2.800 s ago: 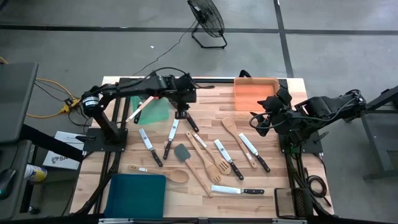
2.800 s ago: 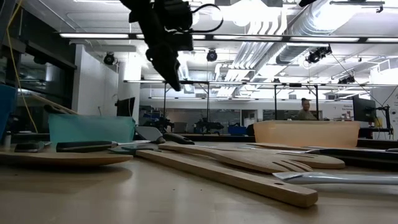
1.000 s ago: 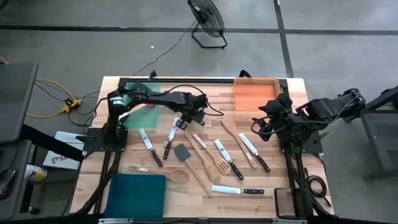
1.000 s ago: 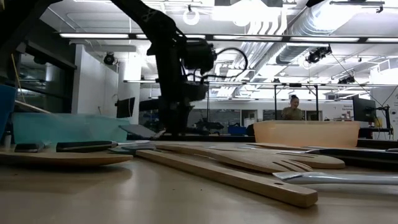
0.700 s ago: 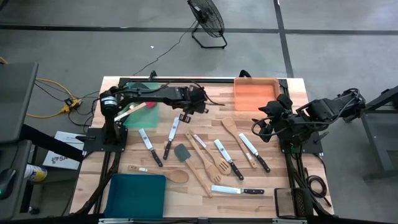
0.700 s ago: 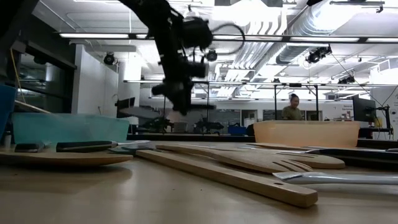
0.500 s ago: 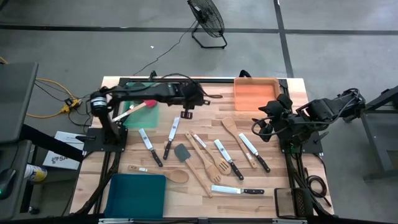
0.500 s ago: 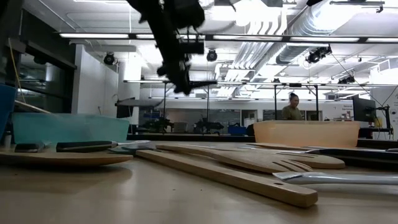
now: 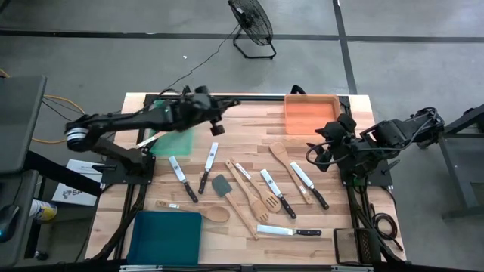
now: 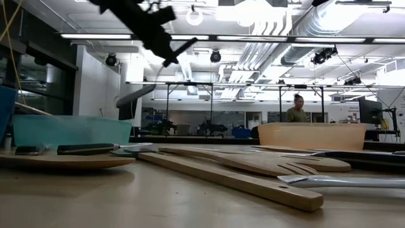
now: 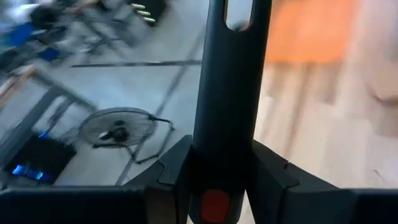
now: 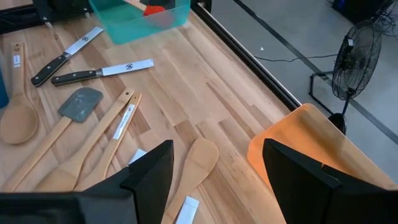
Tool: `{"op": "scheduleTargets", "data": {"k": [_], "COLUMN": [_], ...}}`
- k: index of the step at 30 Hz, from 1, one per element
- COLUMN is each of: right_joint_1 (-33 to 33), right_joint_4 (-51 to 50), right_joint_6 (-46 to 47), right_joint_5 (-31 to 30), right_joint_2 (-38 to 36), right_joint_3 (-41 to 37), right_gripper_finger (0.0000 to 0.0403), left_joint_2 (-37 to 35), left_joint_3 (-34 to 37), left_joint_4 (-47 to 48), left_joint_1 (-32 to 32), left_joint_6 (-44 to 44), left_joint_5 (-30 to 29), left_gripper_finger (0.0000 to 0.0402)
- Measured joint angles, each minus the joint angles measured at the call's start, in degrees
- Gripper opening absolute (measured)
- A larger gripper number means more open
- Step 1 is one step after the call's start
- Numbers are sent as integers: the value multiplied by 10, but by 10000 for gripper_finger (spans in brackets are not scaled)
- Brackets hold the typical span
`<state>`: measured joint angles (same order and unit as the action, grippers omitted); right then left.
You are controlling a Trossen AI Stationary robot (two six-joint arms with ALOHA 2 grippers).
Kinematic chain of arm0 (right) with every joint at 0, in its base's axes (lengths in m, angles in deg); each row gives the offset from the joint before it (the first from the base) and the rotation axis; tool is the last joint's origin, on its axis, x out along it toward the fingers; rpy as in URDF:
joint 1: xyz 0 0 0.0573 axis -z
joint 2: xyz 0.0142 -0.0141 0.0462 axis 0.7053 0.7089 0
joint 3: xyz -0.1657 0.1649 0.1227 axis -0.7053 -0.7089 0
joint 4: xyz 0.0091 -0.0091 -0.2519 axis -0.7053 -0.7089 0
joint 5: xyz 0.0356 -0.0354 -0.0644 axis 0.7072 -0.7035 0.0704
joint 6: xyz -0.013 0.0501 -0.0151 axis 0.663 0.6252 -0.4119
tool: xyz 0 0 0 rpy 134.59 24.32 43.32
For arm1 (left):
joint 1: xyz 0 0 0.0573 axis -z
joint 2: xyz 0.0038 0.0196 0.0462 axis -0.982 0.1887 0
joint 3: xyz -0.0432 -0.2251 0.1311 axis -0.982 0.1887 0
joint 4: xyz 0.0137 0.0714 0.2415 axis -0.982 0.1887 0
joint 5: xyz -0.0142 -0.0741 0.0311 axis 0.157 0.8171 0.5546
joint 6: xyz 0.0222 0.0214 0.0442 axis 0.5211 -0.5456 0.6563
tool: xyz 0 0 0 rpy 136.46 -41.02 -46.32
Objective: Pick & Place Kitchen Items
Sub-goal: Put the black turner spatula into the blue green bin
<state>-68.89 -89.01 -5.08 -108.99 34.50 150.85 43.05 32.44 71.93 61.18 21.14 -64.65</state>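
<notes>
My left gripper [image 9: 212,115] hangs above the table's far left, by the green tray [image 9: 178,140], shut on a black-handled spatula [image 11: 227,93]. The spatula's flat dark head [image 10: 136,95] shows below the gripper [image 10: 161,41] in the low view. A red-headed spatula [image 12: 154,9] lies in the green tray. Knives [image 9: 181,180], a grey spatula [image 9: 221,185] and wooden spoons and turners [image 9: 257,198] lie flat on the table's middle. My right gripper [image 12: 214,180] waits open above the table's right side [image 9: 318,147], with nothing between its fingers. My left gripper pinches the spatula's black handle [image 11: 225,146] between its two fingers. The handle's free end with its hang hole [image 11: 239,12] sticks out past the fingers. The fingers come about level, pointing toward the table's right edge. The spatula is lifted clear of the table.
An orange tray [image 9: 310,113] stands at the far right and a teal tray [image 9: 166,238] at the near left. A fan [image 9: 251,24] stands on the floor beyond the far edge. A person [image 10: 297,111] is in the room behind.
My left gripper has risen with the black-handled spatula, turning as it went. The spatula, which lay on the table, now hangs clear of it.
</notes>
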Motion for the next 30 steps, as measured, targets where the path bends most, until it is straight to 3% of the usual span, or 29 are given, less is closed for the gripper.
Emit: {"op": "scheduleTargets", "data": {"k": [7, 15, 19, 26, 30], "right_joint_1": [0, 0, 0, 0, 0], "right_joint_4": [0, -6, -6, -6, -1], "right_joint_6": [1, 13, 13, 15, 16], "right_joint_5": [-4, -12, -13, -15, -15], "right_joint_2": [0, 2, 2, 2, 2], "right_joint_3": [0, 0, 0, 0, -15], "right_gripper_finger": [239, 239, 239, 239, 239], "left_joint_2": [-102, -142, -142, -141, -142], "left_joint_3": [160, 256, 278, 325, 351], "left_joint_4": [-246, -520, -567, -584, -603], "left_joint_1": [0, -1, -1, -10, -38], "left_joint_6": [-77, -100, -119, -211, -288], "left_joint_5": [-116, -305, -385, -475, -486], "left_gripper_finger": [109, 107, 107, 107, 107]}}
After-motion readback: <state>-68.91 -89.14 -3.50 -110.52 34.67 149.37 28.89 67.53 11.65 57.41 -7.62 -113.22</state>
